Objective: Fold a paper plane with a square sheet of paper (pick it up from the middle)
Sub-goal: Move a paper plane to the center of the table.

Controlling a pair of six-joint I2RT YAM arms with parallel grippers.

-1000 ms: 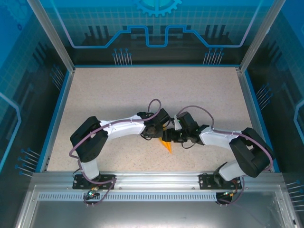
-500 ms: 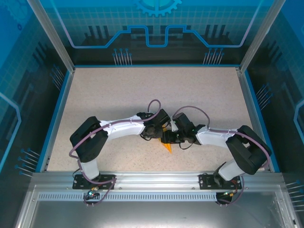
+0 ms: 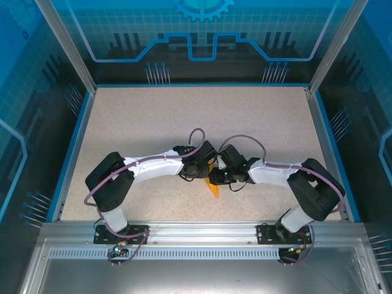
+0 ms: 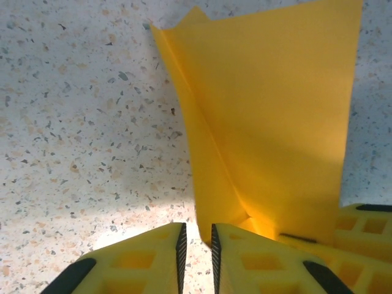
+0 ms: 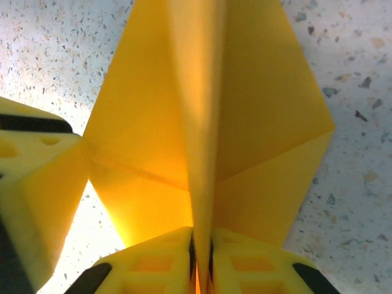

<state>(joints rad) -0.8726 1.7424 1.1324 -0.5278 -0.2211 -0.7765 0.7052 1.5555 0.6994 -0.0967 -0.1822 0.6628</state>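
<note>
— Orange-yellow paper, folded: where is it on the surface (image 3: 153,122)?

— The paper plane (image 3: 214,188) lies close to the middle of the near edge, between the tips of the two arms. Seen from above, its long axis runs from far to near. The pointed tip aims at the near edge and a touch to the right.

— Which arm has it?

— The right gripper (image 5: 201,236). Its yellow fingers are pressed together on the plane's raised centre crease, with paper sandwiched between the pads. In its wrist view the crease runs straight away from the fingers, a wing spreading to each side.

— And the other?

— The left gripper (image 4: 196,242) sits just beside the plane, on its left side. Its fingers stand a sliver apart, and speckled surface shows through the gap. A folded edge of paper ends right at the inner finger, and I see nothing pinched between them.

— So what does the next move hinge on?

— In my judgement, the crease lines up with the right gripper's reach, so that arm is placed to lift it or press along it. The left one would have to close or back off leftward.
</note>
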